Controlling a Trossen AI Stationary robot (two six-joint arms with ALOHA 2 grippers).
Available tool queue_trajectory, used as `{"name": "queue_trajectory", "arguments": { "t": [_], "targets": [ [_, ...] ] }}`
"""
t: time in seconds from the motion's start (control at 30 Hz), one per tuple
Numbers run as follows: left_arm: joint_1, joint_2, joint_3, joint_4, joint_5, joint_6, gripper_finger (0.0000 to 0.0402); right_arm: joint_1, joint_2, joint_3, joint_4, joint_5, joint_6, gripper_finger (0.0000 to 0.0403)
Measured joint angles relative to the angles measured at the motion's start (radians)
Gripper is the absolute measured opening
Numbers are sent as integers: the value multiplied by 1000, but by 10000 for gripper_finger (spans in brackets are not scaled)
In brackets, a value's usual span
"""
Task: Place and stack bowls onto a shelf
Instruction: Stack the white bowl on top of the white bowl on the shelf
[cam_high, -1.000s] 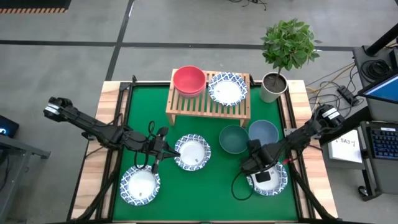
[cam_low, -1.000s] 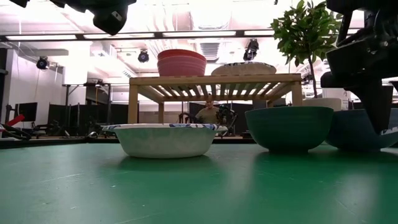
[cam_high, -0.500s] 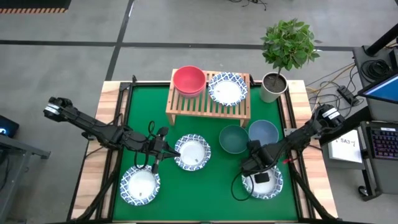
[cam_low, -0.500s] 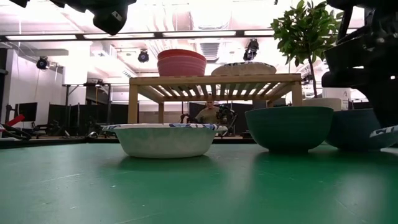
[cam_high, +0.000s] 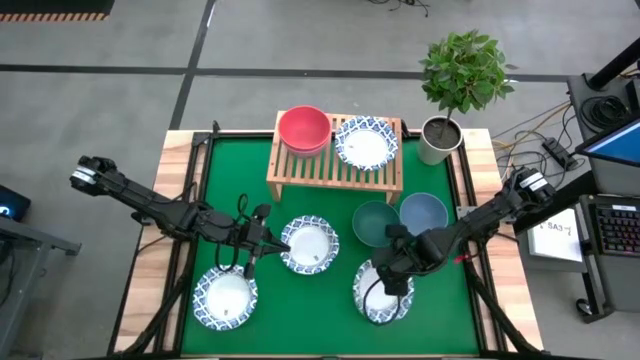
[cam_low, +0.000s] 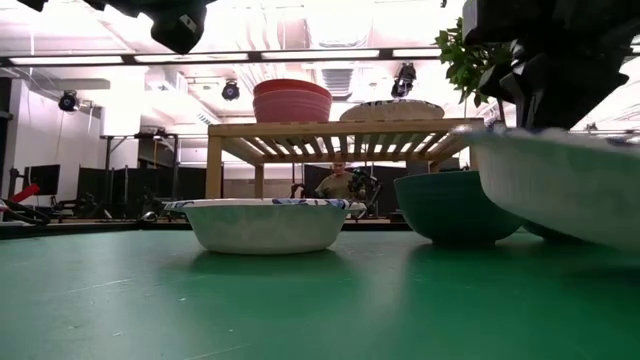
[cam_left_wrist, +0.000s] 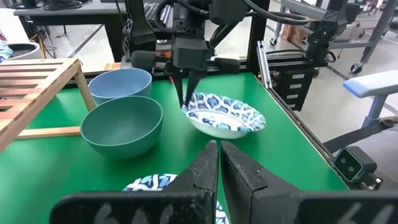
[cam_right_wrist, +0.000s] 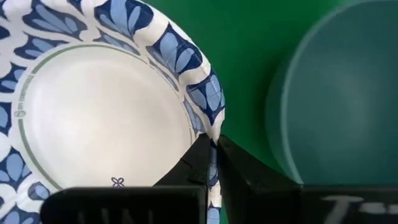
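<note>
The right end effector (cam_high: 392, 283) is closed on the patterned rim of a shallow white bowl (cam_high: 381, 293), held tilted clear of the green bench (cam_high: 340, 320) beside the teal bowl (cam_high: 375, 223). Pinched at one edge, the bowl appears light, thin-walled and liable to flex or slip. The left end effector (cam_high: 284, 246), closed and empty, hangs beside another white bowl (cam_high: 309, 244); the shelf (cam_high: 334, 172) already holds a red bowl (cam_high: 303, 128).

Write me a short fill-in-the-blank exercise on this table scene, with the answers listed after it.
1. The right tool is shut on the rim of a white bowl with a ____ pattern.
2. On the shelf, beside the patterned bowl, stands a ____ bowl.
3. The held bowl is ____ the green mat, tilted.
4. The plant pot stands on the shelf's ____ side in the high view.

Answers: blue; red; above; right
</note>
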Motion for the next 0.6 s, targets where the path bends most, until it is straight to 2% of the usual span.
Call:
{"name": "queue_trajectory", "arguments": {
  "t": [0.17,0.3,0.5,0.6],
  "targets": [
    [0,0,0,17,0,0,1,0,0,-4,23,-1,40,12],
    [0,0,0,60,-6,-4,1,-1,-17,-5,81,58,87,12],
    [0,0,1,126,-7,-7,1,18,-107,-5,288,132,-32,12],
    [0,0,1,140,-7,-15,1,8,-173,8,311,153,-68,12]
  ]
}}
